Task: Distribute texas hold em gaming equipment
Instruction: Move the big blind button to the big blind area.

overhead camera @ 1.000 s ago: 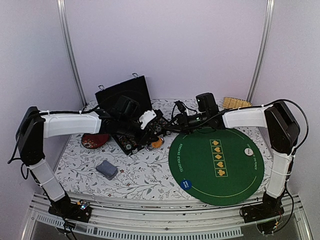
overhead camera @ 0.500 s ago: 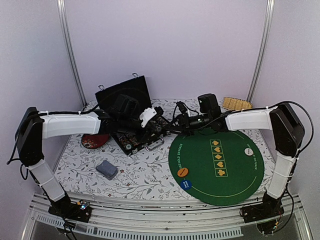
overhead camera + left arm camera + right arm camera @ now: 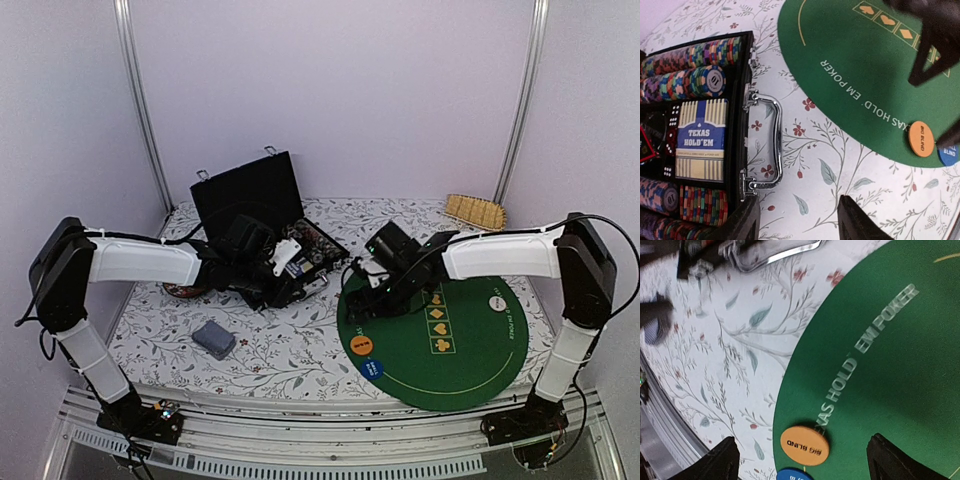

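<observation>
Below the right hand (image 3: 366, 306) lies an orange disc (image 3: 804, 445).

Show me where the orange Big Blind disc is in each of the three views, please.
Top external: orange disc at the near-left edge of the green mat.
Left wrist: the disc at the right, on the mat's edge.
Right wrist: the disc at bottom centre.
Shared landmark: blue disc beside it.
</observation>
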